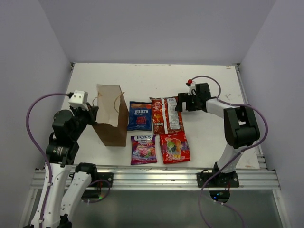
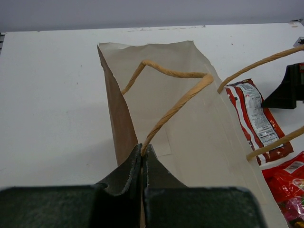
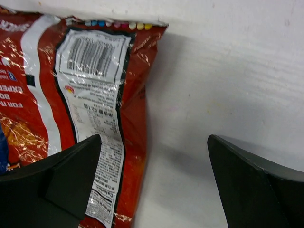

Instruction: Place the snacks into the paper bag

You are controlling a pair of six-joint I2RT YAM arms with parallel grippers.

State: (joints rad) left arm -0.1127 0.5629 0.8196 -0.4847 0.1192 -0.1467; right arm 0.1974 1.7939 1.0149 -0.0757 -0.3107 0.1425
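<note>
Brown kraft paper bag stands on the desk at your left gripper, whose jaws are pressed together on its near rim beside a string handle. Your right gripper is spread across the red-orange chip bag edge: 1 finger over the packet, 1 over bare desk.
</note>
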